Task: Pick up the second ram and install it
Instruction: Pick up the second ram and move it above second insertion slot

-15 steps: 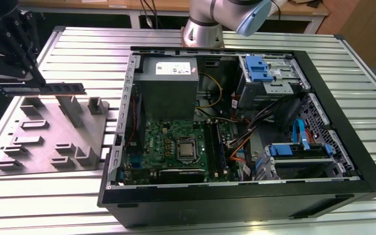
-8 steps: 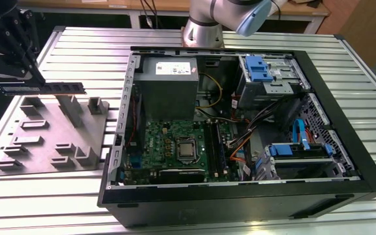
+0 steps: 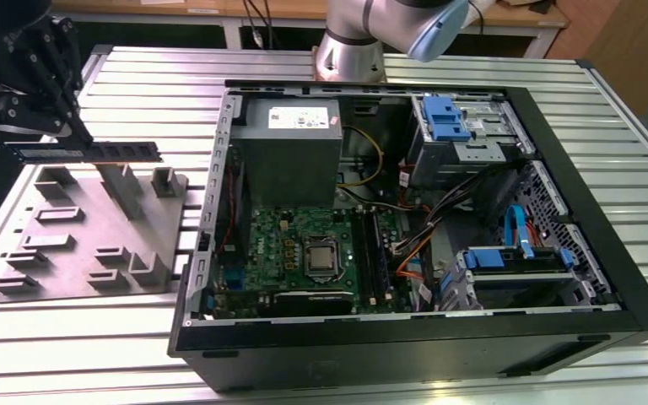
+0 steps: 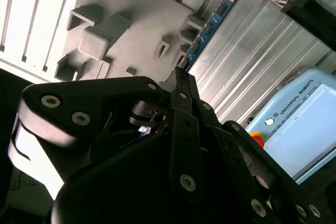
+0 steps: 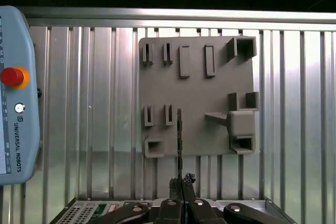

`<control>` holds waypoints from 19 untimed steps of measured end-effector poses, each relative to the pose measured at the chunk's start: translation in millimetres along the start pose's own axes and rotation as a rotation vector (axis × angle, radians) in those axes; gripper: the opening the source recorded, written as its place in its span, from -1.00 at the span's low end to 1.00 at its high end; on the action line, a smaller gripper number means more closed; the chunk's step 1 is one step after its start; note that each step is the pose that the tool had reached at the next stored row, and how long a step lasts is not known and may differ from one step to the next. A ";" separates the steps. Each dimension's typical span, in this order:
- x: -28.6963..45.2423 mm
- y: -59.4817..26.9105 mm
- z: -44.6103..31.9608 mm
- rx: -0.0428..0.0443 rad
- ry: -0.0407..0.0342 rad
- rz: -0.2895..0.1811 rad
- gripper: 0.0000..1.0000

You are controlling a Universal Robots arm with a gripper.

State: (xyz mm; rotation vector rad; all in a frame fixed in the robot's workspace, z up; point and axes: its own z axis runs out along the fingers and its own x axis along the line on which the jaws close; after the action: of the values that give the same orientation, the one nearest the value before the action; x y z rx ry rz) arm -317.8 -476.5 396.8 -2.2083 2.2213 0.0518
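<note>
The gripper (image 3: 80, 137) is positioned at the exterior view's left, above the grey holder plate (image 3: 72, 253). Its fingers are clamped on the second ram (image 3: 121, 152), which is held level and clear of the plate's upright posts. The open computer case (image 3: 414, 342) lies flat on the slatted metal table (image 3: 77, 354), just beside the plate on the exterior view's right. The green motherboard (image 3: 284, 245) is exposed inside the case, with 1 grey power supply (image 3: 290, 143) behind it.

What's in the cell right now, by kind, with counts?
second ram, held in the hand: 1
grey fixture plate: 1
open computer case: 1
teach pendant: 1
Total: 4
</note>
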 end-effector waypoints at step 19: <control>-0.4 -49.5 -0.3 -0.0001 -0.0007 0.000 -0.77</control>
State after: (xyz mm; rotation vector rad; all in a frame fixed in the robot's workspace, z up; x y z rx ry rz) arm -268.3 -476.4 396.3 -2.2080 2.2210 0.0526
